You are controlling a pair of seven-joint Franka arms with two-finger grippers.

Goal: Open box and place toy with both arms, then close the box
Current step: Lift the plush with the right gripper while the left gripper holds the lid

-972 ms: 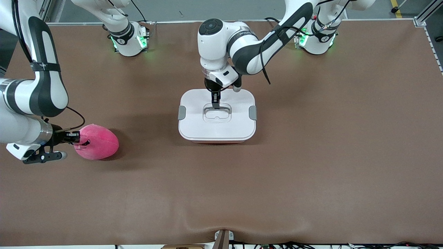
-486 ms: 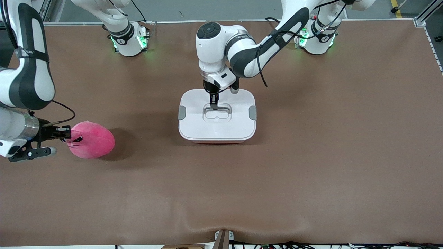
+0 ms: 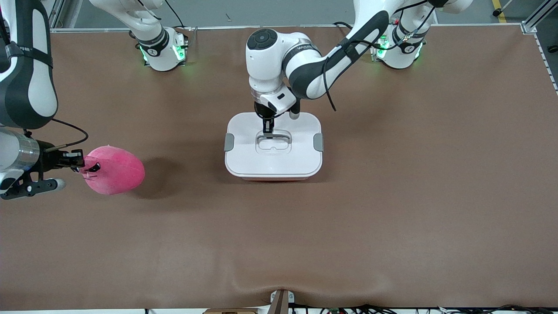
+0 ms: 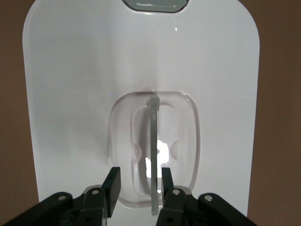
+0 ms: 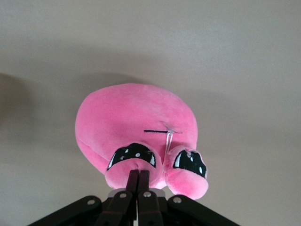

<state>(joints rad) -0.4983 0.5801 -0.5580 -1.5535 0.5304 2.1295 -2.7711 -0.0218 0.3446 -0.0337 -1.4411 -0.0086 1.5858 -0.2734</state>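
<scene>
Box (image 3: 273, 148) mid-tabletop (image 3: 392, 196), white lid on, grey clips at both ends. Left claw (image 3: 268, 129) down in the lid's recessed clear handle (image 4: 154, 155), fingers (image 4: 113, 186) parted, straddling the upright handle bar without pinching it. Toy (image 3: 114, 169) toward the right arm's end, lifted clear of its shadow. Right claw (image 5: 138, 184) clamped shut on plush at the toy's face.

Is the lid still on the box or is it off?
On. The white lid sits flat on the box, both grey clips at its sides. The left gripper straddles its handle.
</scene>
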